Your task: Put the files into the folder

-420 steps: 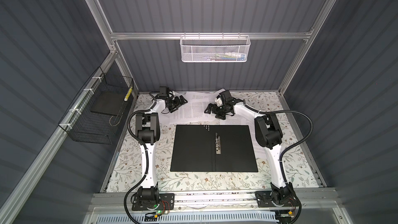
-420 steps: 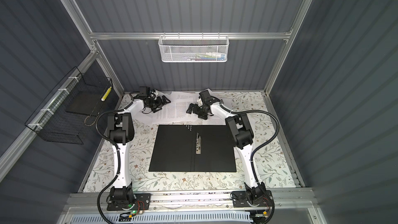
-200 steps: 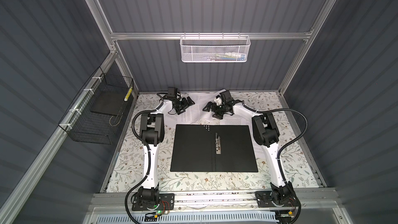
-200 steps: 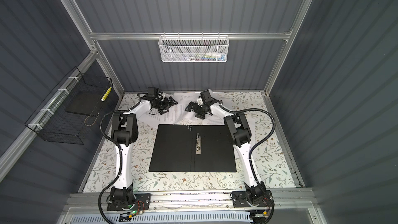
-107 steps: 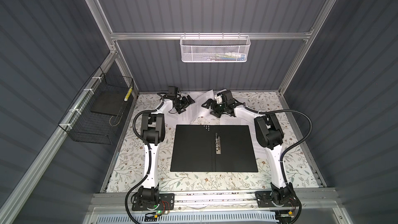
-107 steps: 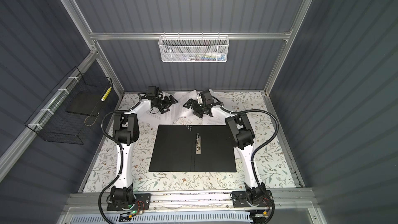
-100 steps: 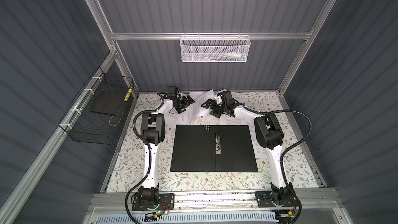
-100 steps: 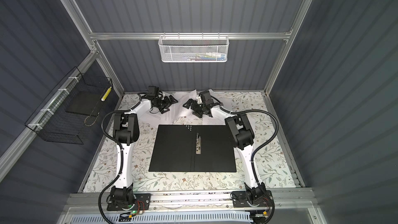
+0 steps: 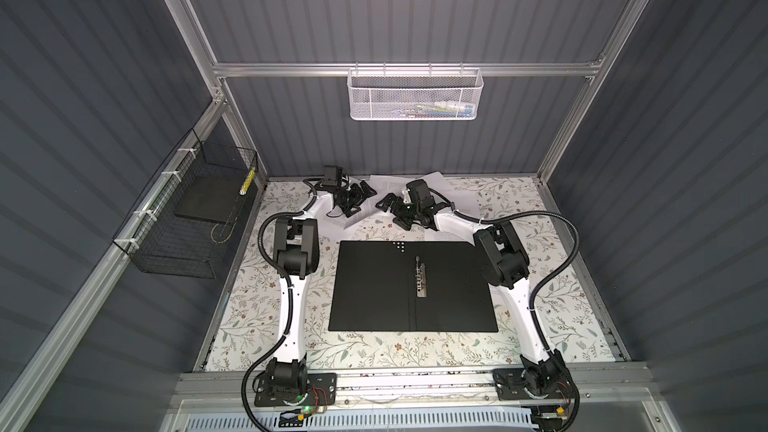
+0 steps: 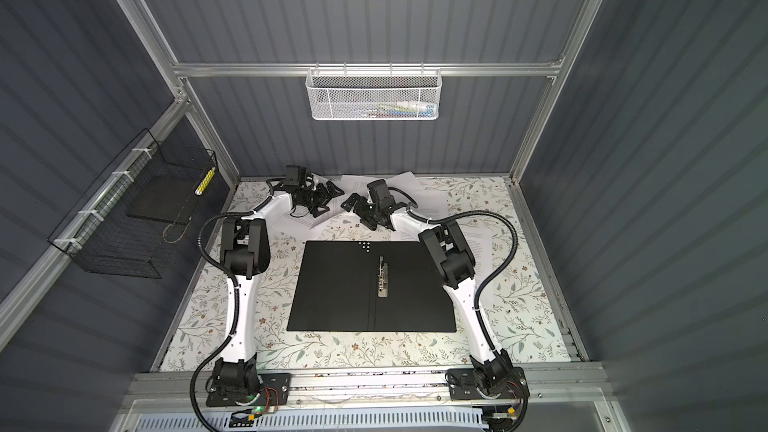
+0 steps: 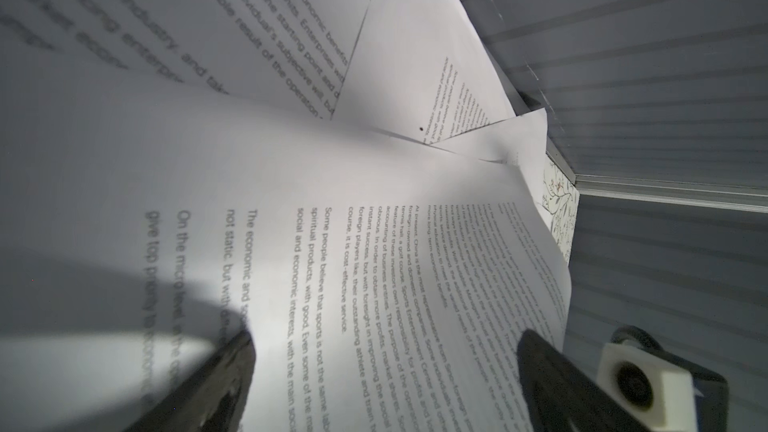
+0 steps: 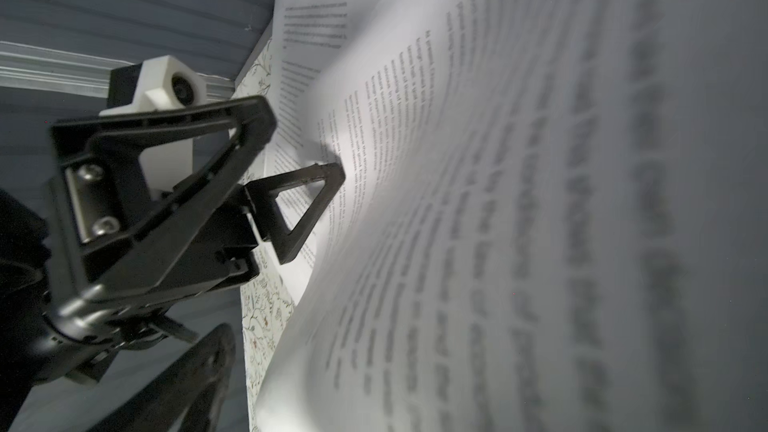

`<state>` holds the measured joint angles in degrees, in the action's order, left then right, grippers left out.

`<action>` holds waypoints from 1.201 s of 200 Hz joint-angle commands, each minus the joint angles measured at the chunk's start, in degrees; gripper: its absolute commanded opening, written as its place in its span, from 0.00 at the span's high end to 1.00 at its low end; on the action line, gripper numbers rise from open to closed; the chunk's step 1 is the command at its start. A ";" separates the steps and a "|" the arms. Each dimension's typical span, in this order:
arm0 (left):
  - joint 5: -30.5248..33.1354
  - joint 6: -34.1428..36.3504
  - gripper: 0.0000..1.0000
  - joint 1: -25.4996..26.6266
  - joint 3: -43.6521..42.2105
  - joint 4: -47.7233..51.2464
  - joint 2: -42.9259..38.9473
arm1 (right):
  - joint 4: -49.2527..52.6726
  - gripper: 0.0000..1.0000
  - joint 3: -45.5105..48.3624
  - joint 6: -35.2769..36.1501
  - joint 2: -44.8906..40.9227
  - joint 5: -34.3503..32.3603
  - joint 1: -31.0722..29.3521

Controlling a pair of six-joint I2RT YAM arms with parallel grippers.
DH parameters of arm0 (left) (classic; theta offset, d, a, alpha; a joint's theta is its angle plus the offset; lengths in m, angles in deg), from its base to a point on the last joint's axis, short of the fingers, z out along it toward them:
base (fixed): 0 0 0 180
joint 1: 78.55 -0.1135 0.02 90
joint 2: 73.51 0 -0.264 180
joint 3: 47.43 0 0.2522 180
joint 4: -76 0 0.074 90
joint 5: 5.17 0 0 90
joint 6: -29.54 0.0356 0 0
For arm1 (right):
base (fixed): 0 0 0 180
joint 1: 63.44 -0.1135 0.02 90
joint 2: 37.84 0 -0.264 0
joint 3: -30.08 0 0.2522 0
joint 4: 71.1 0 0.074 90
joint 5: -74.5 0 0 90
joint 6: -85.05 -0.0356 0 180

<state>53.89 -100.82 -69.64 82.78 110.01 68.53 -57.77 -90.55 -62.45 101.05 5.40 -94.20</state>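
Floral tabletop (image 9: 374, 351), far edge: loose white printed paper sheets (image 11: 291, 184) buckle between your facing left pincer (image 11: 386, 340) and right pincer (image 9: 390, 213), both spread. Open black folder (image 9: 374, 284) lies nearward.

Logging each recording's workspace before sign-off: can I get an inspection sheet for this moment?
Surface: floral table, flat.
Job's things: folder lies open, black inside up, clip at the spine, no sheets in it; files loose and buckled behind it, at the far edge.
Clutter: nothing seen.
Grippers: left gripper and right gripper both open, at the files.
Cables: black conduits loop beside each arm, off the folder.
Surroundings: white basket on the back wall; black basket on the left wall.
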 commanded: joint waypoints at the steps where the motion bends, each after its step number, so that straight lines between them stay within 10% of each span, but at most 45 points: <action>1: 4.27 -0.54 0.00 -0.20 -6.54 11.05 7.03 | -1.92 0.01 -0.43 -3.44 0.88 -4.59 0.19; 240: 3.34 -2.53 0.01 -0.90 -9.48 8.84 8.52 | -19.05 0.13 10.01 -26.42 -0.53 -23.12 -5.40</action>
<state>51.07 -102.32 -70.56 79.13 105.73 67.88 -75.04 -82.25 -85.38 100.97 -13.31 -99.32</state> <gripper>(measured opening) 0.987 0.900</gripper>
